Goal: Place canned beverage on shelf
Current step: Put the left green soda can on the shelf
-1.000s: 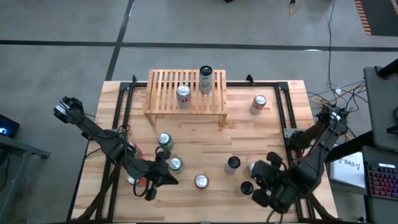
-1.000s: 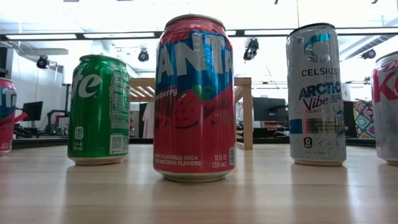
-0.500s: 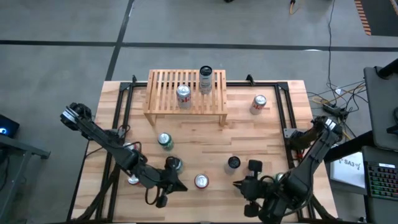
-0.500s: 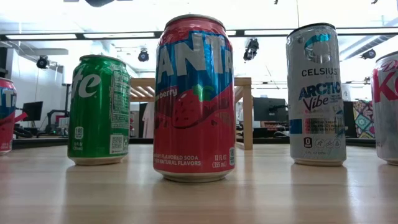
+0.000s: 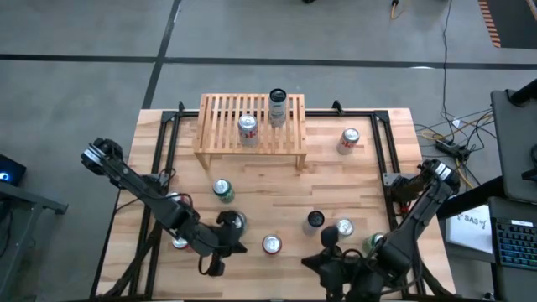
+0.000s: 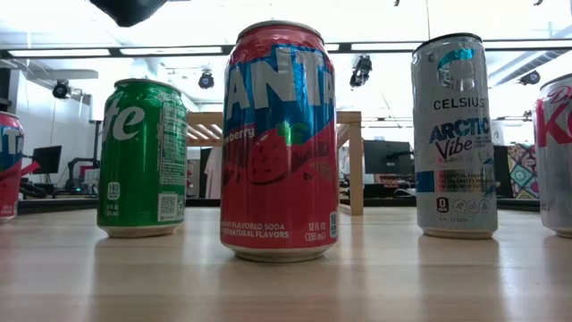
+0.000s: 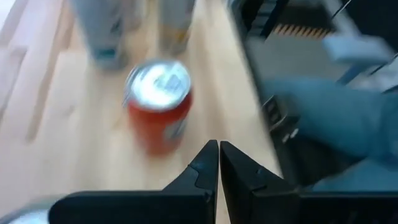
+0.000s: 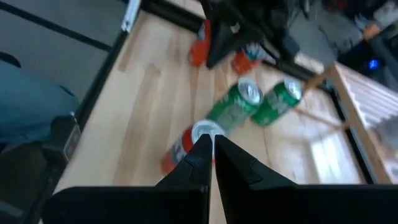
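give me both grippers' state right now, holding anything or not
Left gripper: shut, holding nothing, above the table near a red can.
Right gripper: shut, holding nothing, raised at the table's front edge.

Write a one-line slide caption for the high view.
Two cans stand on the shelf; both shut grippers, left and right, hover near cans at the table's near edge.
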Available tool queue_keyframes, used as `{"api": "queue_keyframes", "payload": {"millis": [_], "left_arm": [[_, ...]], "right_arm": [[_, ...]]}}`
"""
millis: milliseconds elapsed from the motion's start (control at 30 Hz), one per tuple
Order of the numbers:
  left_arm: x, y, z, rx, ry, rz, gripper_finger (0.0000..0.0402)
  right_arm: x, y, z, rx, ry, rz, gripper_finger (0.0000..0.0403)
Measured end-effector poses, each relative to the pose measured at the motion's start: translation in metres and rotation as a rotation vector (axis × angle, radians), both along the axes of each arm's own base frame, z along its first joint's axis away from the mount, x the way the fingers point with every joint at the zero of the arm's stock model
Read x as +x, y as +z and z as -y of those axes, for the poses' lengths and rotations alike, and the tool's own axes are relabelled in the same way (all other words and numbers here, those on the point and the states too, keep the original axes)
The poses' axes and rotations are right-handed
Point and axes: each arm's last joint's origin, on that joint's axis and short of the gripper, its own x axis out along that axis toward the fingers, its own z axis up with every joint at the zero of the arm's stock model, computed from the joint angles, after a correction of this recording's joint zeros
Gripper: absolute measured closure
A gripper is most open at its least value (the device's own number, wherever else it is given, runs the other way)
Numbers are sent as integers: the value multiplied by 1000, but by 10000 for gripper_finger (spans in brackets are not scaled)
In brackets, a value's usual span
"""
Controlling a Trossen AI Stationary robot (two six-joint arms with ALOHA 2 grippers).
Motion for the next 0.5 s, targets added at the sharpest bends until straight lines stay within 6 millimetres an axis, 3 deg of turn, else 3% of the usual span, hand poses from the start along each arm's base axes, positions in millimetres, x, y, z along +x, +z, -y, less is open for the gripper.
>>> {"api": "queue_keyframes", "payload": {"millis": [233,500], "left_arm": [[-6,14,-8,148,69,-112,388],[-8,17,-11,210,118,-117,322]], "right_arm": [[2,3,-2,-15,30,26,394],[12,1,-5,-52,105,104,394]]}}
